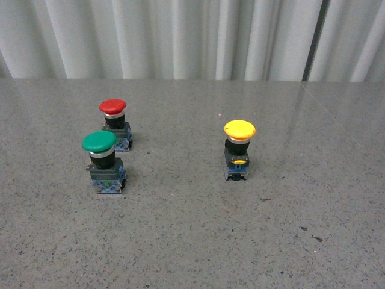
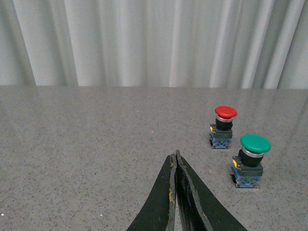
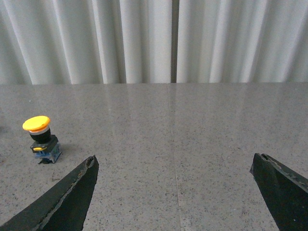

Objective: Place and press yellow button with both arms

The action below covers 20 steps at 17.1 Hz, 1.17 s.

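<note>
The yellow button point(image 1: 239, 130) stands upright on the grey table, right of centre in the front view, with a black body and bluish base. It also shows in the right wrist view point(image 3: 37, 124), apart from the gripper. My right gripper point(image 3: 174, 163) is open and empty, its two black fingers spread wide above bare table. My left gripper point(image 2: 175, 157) is shut with nothing between its fingers, hovering over the table short of the other buttons. Neither arm shows in the front view.
A green-capped button point(image 1: 100, 142) and a red-capped button point(image 1: 113, 107) stand close together at the left; both also show in the left wrist view, green point(image 2: 255, 143) and red point(image 2: 225, 112). A white pleated curtain point(image 1: 192, 36) closes off the far table edge.
</note>
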Each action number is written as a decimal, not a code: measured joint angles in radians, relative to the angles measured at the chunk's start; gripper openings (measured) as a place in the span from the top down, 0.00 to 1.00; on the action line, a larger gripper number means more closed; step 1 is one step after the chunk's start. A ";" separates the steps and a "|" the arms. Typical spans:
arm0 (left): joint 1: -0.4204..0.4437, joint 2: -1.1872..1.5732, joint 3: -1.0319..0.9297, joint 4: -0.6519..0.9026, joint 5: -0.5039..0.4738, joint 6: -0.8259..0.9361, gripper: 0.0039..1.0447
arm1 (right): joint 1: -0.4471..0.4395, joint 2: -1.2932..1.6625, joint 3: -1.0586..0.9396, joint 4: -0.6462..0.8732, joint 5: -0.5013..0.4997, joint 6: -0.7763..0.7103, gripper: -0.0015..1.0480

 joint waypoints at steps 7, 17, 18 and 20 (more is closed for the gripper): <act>0.000 -0.214 0.005 -0.220 -0.003 0.000 0.99 | 0.000 0.000 0.000 0.000 0.000 0.000 0.06; 0.000 -0.215 0.001 -0.229 0.000 -0.002 0.49 | 0.000 0.000 0.000 0.000 0.000 0.000 0.06; 0.000 -0.215 0.001 -0.229 0.000 -0.002 0.39 | 0.000 0.000 0.000 0.000 0.000 0.000 0.06; 0.000 -0.215 0.001 -0.229 0.000 -0.002 0.18 | 0.000 0.000 0.000 0.000 0.000 0.000 0.06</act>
